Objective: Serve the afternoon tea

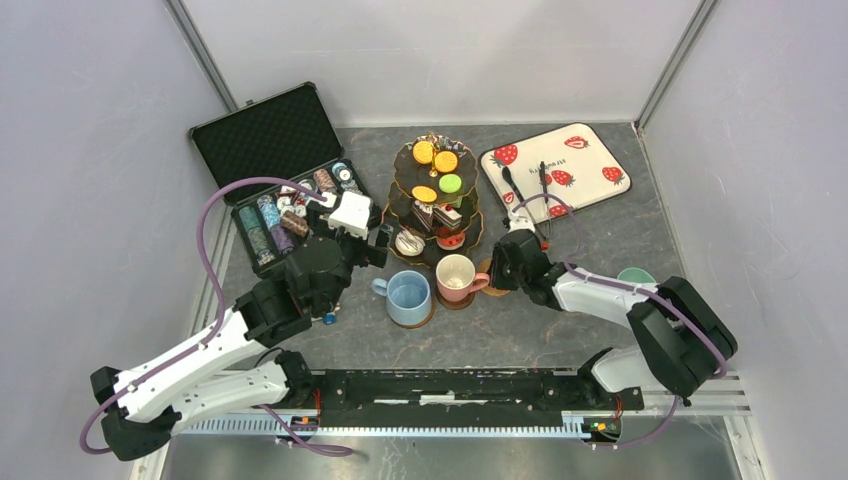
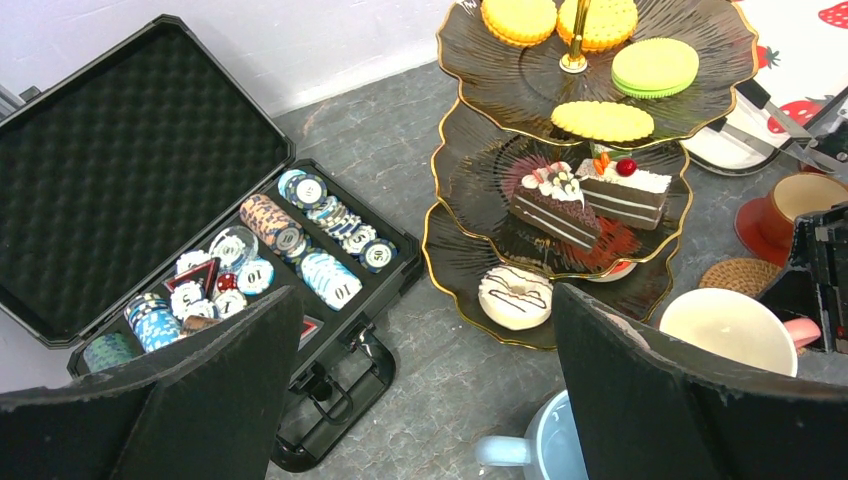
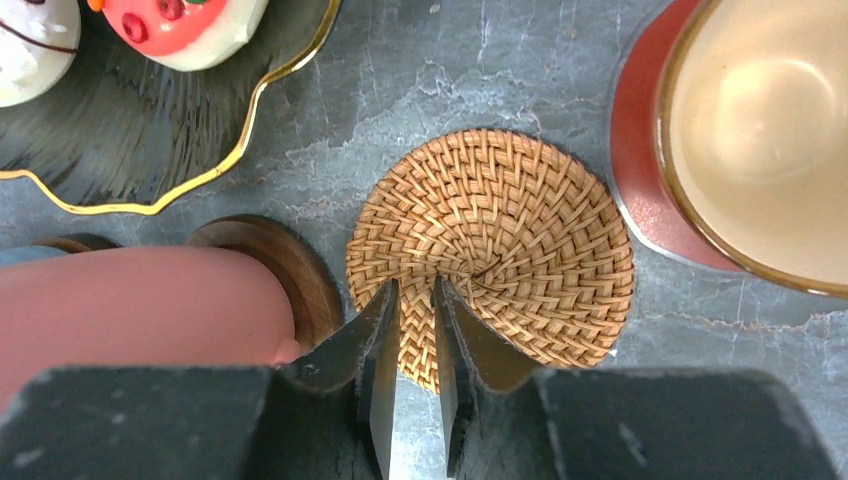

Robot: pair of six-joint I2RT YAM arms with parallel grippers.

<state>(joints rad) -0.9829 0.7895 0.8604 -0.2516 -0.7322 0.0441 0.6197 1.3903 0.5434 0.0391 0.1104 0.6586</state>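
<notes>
On the grey surface (image 1: pixel 520 335) we see the left gripper (image 2: pixel 430 395) spread wide beside the stand (image 2: pixel 470 170); the right gripper (image 3: pixel 413 335) is slightly open over the coaster (image 3: pixel 500 250).

Both arms are the same build, with white shells on the long links and chunky black joints. The left arm (image 1: pixel 200 355) has a lavender cable (image 1: pixel 212 205) looping through the left-centre of the top view, plus a white camera block (image 1: pixel 349 213) at its wrist. The right arm (image 1: pixel 600 295) has a second lavender cable (image 1: pixel 574 228) right of centre. Both bases are on a black rail (image 1: pixel 460 385) along the bottom. The left gripper (image 2: pixel 425 295) is two broad matte black slabs in the bottom corners of its wrist view. The right gripper (image 3: pixel 412 290) has dark fingers thinning to blade-like tips, bottom centre.
</notes>
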